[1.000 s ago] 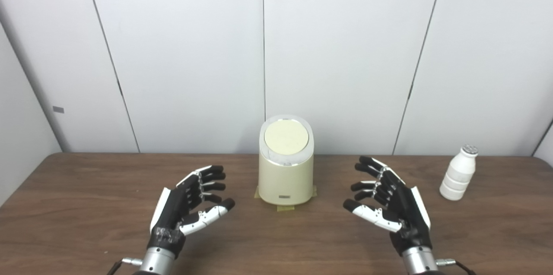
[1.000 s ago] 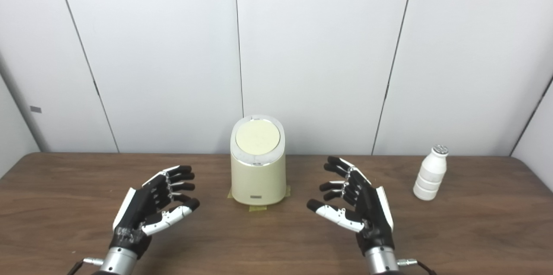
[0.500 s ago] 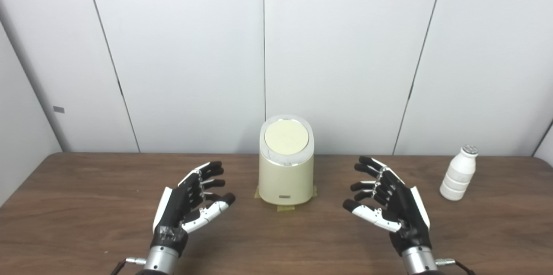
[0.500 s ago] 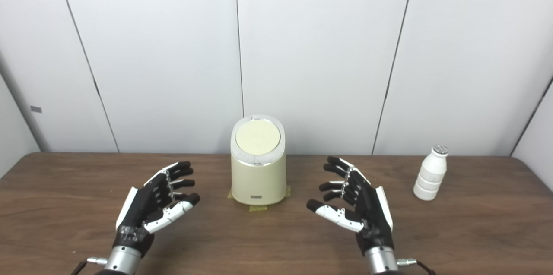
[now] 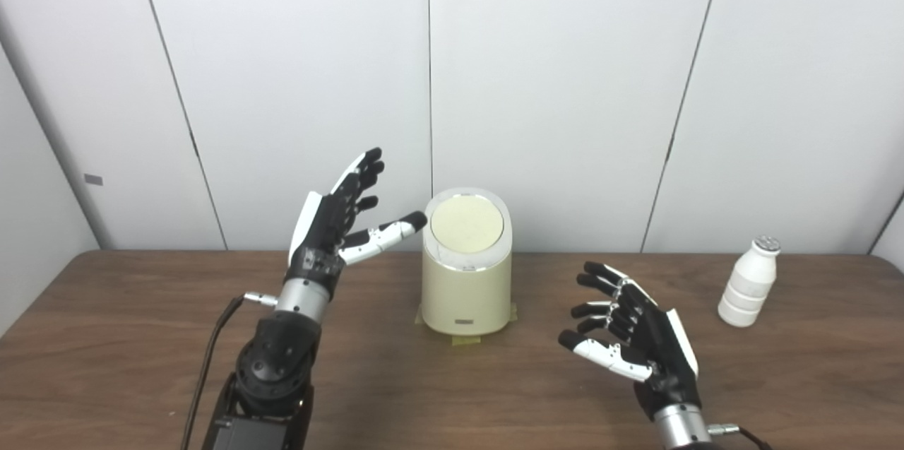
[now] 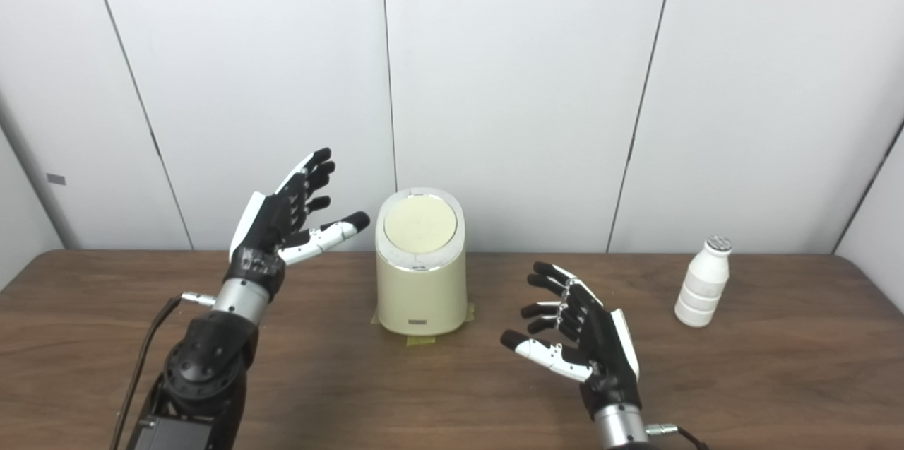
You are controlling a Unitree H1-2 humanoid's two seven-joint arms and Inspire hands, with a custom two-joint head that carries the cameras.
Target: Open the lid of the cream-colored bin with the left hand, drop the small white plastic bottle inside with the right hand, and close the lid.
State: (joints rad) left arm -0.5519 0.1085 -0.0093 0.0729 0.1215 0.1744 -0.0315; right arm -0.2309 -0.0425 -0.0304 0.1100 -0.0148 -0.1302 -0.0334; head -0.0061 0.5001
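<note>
The cream-colored bin (image 5: 467,279) stands at the table's middle, near the back, with its round lid (image 5: 467,224) shut. My left hand (image 5: 340,213) is raised just left of the bin's top, open, its thumb reaching toward the rim without visibly touching. The small white plastic bottle (image 5: 748,283) stands upright at the far right. My right hand (image 5: 635,333) hovers low over the table, right of the bin and well short of the bottle, open and holding nothing.
The brown wooden table (image 5: 127,337) runs across the whole view, backed by white wall panels (image 5: 565,83). Strips of tape (image 5: 466,339) show under the bin's base. A cable (image 5: 212,337) trails from my left forearm.
My left hand has risen from low over the table to the height of the bin's lid and moved toward it. The right hand has slipped slightly lower. Bin and bottle stay put.
</note>
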